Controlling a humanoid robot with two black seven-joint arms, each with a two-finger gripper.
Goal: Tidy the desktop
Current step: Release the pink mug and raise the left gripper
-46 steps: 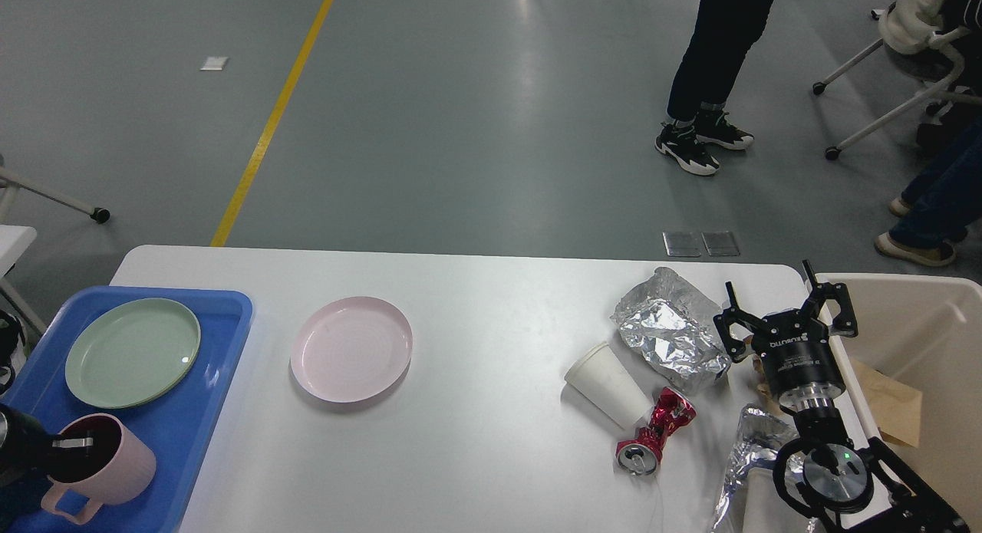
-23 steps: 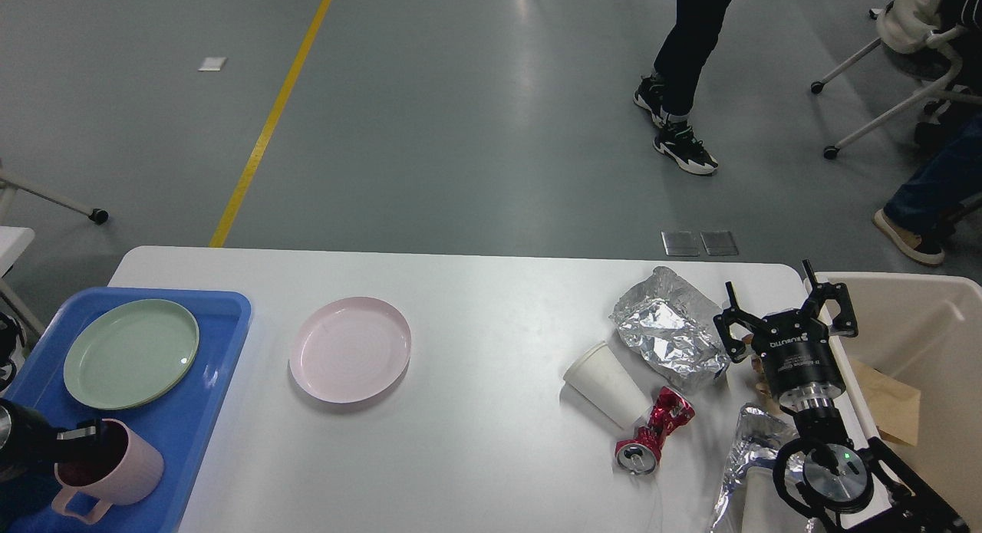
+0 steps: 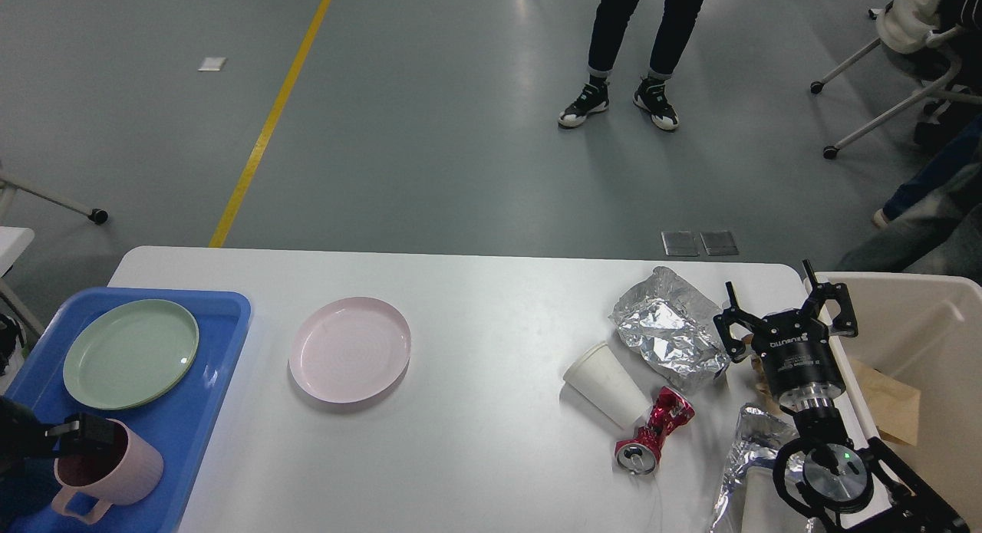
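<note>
The white desktop (image 3: 491,441) holds a pink plate (image 3: 350,360), a white paper cup (image 3: 607,384) lying on its side, a crushed red can (image 3: 654,432) and crumpled foil (image 3: 670,330), with more foil (image 3: 748,450) by my right arm. My right gripper (image 3: 781,301) is open and empty, just right of the foil and beside the beige bin (image 3: 928,318). My left gripper (image 3: 80,429) is dark and small at the rim of a pink mug (image 3: 111,472), which stands on the blue tray (image 3: 222,341). Its fingers cannot be told apart.
A green plate (image 3: 130,352) lies in the blue tray. Brown paper (image 3: 890,403) lies in the beige bin. A person (image 3: 637,50) stands on the floor beyond the table. Office chairs and seated people are at the far right.
My left arm has risen a little; whether its gripper has opened or closed cannot be told. The person behind has walked left. My right arm has not moved.
</note>
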